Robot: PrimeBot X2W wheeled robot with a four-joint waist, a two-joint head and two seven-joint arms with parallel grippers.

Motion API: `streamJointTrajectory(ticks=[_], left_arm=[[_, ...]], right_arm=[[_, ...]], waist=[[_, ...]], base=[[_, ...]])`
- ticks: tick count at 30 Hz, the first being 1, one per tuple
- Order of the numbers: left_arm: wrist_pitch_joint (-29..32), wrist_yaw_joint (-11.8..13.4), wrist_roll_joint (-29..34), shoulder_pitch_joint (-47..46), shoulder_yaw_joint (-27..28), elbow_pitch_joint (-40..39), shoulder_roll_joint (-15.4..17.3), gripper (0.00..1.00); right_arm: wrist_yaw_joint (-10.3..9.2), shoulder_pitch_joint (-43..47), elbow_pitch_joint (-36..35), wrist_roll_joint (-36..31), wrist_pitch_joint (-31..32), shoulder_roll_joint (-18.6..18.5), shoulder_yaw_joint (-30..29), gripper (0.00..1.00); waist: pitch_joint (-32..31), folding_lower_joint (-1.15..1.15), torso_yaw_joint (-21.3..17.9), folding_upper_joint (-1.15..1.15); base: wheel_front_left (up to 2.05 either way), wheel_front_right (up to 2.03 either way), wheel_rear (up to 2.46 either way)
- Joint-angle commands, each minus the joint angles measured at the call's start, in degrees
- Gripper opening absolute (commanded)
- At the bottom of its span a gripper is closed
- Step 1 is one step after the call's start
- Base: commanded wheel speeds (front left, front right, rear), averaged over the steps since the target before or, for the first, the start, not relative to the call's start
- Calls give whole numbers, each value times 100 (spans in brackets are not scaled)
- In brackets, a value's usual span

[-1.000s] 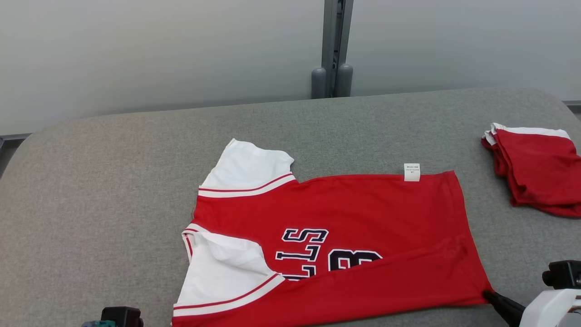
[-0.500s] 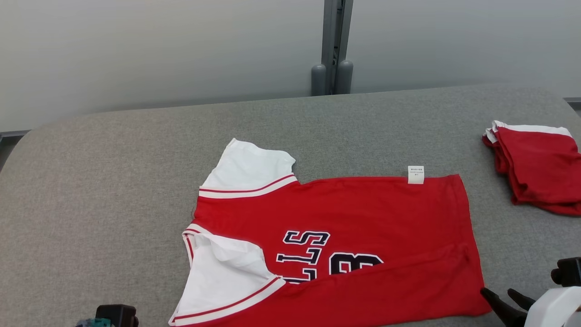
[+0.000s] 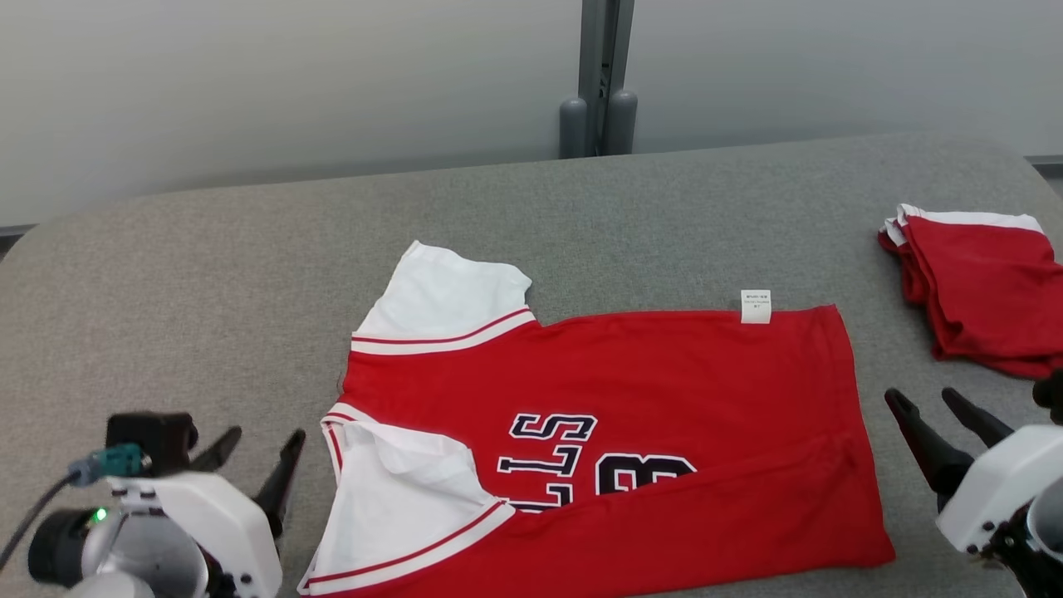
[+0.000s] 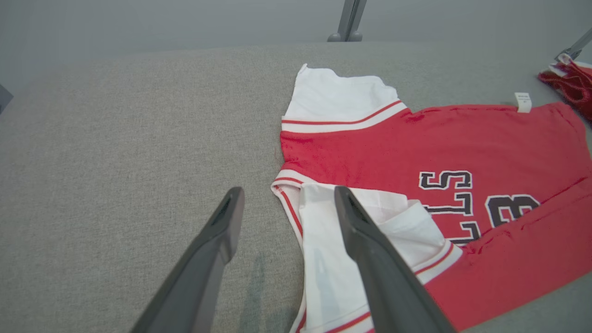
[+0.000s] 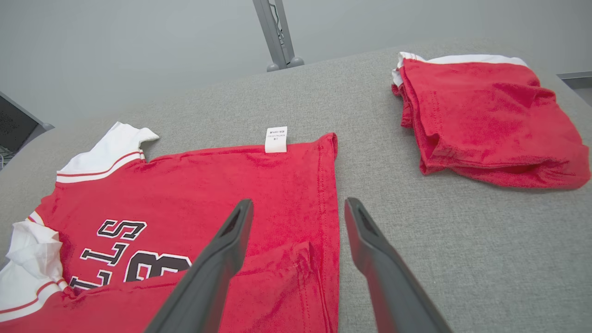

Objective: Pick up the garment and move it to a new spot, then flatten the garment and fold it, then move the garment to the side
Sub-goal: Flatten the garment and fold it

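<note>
The garment is a red jersey with white sleeves and dark lettering, spread on the grey table. Its near long edge is folded over toward the middle. My left gripper hovers open just left of the collar and near sleeve, holding nothing. The left wrist view has those fingers spread above the collar edge of the garment. My right gripper stands open just right of the hem, empty. In the right wrist view its fingertips straddle the hem side of the garment.
A folded stack of red and white clothing lies at the table's right edge, near my right gripper, and also shows in the right wrist view. A grey post stands behind the table against the wall. Bare table stretches to the left and back.
Both grippers went from shut to open and let go of the garment's near edge. Both have risen into plainer view beside the garment. The head camera shifted slightly.
</note>
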Motion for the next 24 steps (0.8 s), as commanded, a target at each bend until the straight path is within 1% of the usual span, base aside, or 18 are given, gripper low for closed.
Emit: streamJointTrajectory(ticks=[1,3,7,11,13,15,16,21,24], left_arm=[[-42,-75,39,-258,81,80,-17,100],[54,-206,149,-566,44,265,26,100],[342,-559,255,-1313,-52,746,-65,100],[678,-944,279,-2060,-147,1316,-222,100],[839,-1120,409,-2457,-263,1623,-251,100],[981,-1293,459,-2797,-333,1913,-357,100],[981,-1293,459,-2797,-333,1913,-357,100],[1264,-1703,462,-3523,-450,2571,-591,100],[1475,-1954,453,-3899,-539,2913,-720,100]], right_arm=[[1,-192,61,-71,-93,43,21,100],[1,-486,212,-101,-170,102,72,100],[1,-1118,672,-75,-344,176,166,100],[2,-1748,1258,-78,-485,205,227,100],[1,-2053,1617,-131,-563,165,277,100],[1,-2348,1963,-91,-607,188,362,100],[1,-2348,1963,-91,-607,188,362,100],[2,-3002,2713,45,-643,137,658,100],[1,-3310,3007,175,-674,124,863,100]], waist=[[108,0,-49,0],[225,0,-99,0],[488,0,-181,0],[780,0,-261,0],[915,0,-303,0],[1035,0,-351,0],[1035,0,-351,0],[1333,0,-417,0],[1516,0,-446,0]], base=[[0,0,0],[0,0,0],[0,0,0],[0,0,0],[0,0,0],[0,0,0],[0,0,0],[0,0,0],[0,0,0]])
